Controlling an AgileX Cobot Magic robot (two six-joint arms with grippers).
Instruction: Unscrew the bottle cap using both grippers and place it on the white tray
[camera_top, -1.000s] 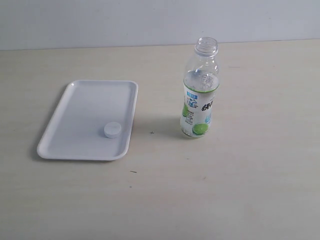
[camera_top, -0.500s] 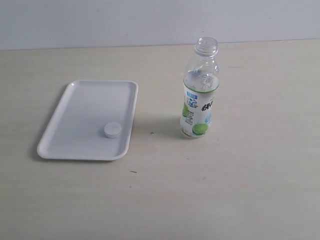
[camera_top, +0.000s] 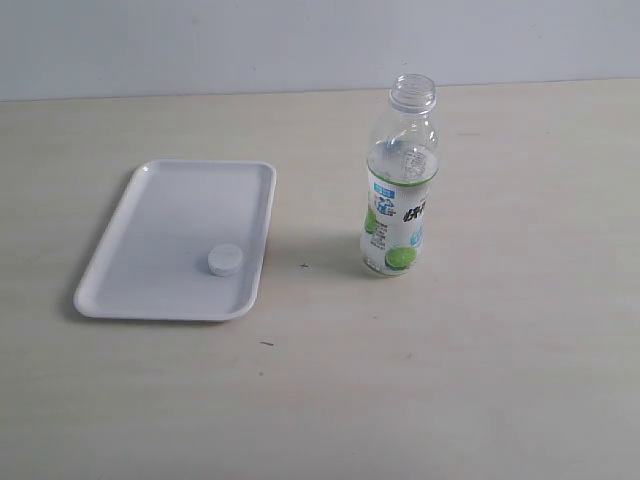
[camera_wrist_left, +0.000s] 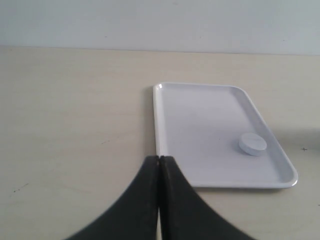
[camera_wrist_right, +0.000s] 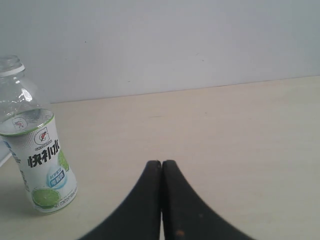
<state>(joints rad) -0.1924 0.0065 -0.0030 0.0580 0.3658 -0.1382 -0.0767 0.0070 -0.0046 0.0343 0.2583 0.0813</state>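
The bottle cap (camera_top: 225, 259) lies flat inside the white tray (camera_top: 160, 230), near its front right corner; the left wrist view shows the cap (camera_wrist_left: 252, 144) on the tray (camera_wrist_left: 200, 130) too. The bottle (camera_top: 400, 180) stands upright and uncapped to the right of the tray, and appears in the right wrist view (camera_wrist_right: 37, 145). Neither arm shows in the exterior view. My left gripper (camera_wrist_left: 159, 159) is shut and empty, seen over the tray's edge. My right gripper (camera_wrist_right: 161, 163) is shut and empty, well apart from the bottle.
The pale wooden table (camera_top: 480, 380) spreads around the tray and bottle. A plain grey wall (camera_top: 200, 40) runs along its far edge.
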